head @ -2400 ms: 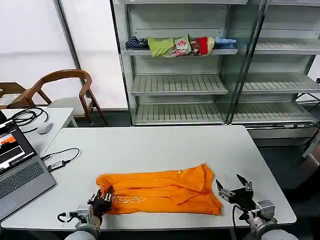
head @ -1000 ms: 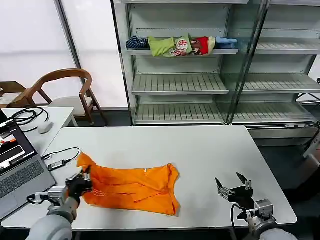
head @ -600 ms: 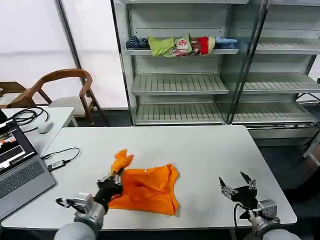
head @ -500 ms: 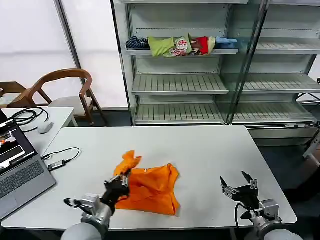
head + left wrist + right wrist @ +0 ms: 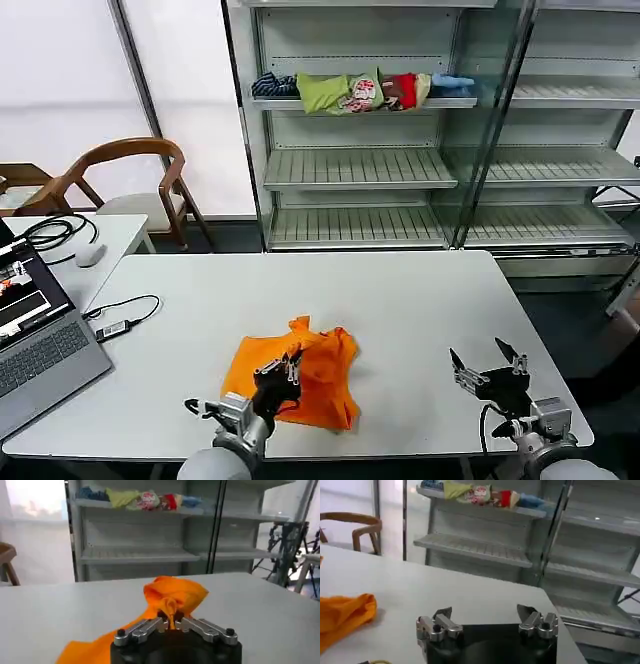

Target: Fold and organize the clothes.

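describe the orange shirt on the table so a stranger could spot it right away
On the white table, toward its near edge, lies a crumpled orange T-shirt, one end pinched by the left gripper. It is the table's one garment; the other clothes are bundled on a shelf.

— What colour is the T-shirt (image 5: 300, 373) on the table (image 5: 400, 300)?
— Bright orange all over, lying on a plain white top.
— And the bundle on the shelf (image 5: 360, 102)?
— The clothes (image 5: 350, 90) there run dark blue stripes, lime green, a red and white print, red, then pale blue. The shelving is light grey.
— Anything else?
— A brown wooden chair (image 5: 130, 175) and a grey laptop (image 5: 40, 350).
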`<state>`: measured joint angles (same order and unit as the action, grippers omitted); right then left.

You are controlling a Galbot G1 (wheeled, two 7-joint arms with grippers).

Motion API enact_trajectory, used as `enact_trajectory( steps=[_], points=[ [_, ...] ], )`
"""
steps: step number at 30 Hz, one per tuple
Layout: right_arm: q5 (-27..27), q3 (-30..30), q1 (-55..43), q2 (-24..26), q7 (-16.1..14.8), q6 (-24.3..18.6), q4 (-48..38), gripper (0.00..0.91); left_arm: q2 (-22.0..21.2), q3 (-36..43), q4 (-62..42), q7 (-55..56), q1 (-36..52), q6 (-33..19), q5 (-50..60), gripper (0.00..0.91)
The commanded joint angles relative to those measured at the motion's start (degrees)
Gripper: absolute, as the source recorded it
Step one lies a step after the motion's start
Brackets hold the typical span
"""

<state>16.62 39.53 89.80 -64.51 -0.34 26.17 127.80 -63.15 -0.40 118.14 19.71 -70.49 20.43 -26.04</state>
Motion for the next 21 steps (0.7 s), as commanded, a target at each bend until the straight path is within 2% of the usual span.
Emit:
enact_trajectory(
  steps=[1,13,21],
  points=[
    [0.0,0.4,0.1,0.0,0.0,0.1,0.3,0.907,-2.2,3.5,-4.4,-0.1,2.2,-0.3,2.6,0.907],
    [0.2,-0.1,-0.6,0.4,-0.1,0.1,-0.1,0.907,-4.6,4.8,-4.3,-5.0,3.3,-7.2,1.4,0.907],
    [0.3,-1.4,-2.7,0.3,-0.2,0.0,-0.9,0.907,-2.5,-2.0,3.0,-6.8,1.5,-8.9,0.5,0.907]
  ],
)
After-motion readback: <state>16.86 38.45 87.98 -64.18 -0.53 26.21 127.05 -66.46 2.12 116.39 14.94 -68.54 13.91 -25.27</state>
